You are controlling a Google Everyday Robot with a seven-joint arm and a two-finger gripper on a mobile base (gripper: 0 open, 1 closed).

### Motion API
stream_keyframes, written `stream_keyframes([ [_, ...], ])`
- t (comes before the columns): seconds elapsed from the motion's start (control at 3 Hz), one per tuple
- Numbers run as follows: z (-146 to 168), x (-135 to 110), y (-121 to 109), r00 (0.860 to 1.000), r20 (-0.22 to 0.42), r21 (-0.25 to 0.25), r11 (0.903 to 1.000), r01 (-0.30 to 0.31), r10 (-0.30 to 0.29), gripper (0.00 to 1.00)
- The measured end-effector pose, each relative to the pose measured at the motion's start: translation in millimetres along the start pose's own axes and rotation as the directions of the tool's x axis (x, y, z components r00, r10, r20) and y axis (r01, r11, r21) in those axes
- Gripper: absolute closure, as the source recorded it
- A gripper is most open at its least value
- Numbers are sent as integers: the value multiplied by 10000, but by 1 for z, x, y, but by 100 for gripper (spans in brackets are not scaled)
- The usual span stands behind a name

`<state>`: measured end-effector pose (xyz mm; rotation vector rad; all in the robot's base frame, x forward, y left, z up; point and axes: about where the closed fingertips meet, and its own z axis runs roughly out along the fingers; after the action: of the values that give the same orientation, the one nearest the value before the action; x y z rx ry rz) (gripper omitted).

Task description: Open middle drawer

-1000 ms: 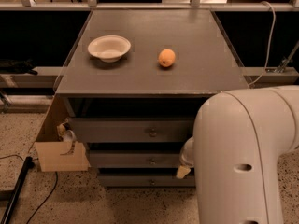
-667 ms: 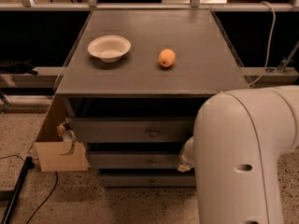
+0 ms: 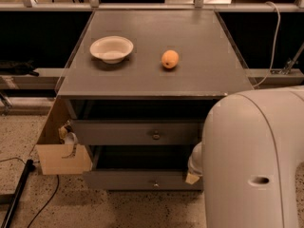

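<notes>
The middle drawer (image 3: 133,180) faces the camera, long axis running left-right; the gripper (image 3: 193,173), grasp indiscernible, sits at its right end.

grey cabinet top (image 3: 204,75), white bowl (image 3: 111,49), orange (image 3: 170,59), gripper (image 3: 193,170) low at its front

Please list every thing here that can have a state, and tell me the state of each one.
bowl: upright, empty, on the cabinet top.
orange: whole, lying apart from the bowl.
top drawer: looks shut.
middle drawer: pulled open.
gripper: mostly hidden behind the arm, by the drawers' right end.
cardboard box: open, left of the cabinet.
</notes>
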<state>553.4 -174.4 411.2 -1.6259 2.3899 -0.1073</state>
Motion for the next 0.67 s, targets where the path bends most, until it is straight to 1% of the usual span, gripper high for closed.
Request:
stream_keyframes([
  [0.33,-7,6,4,9999,-34,10,9999,-143,143,100],
  [0.67,-7,6,4,9999,-34,10,9999,-143,143,83],
])
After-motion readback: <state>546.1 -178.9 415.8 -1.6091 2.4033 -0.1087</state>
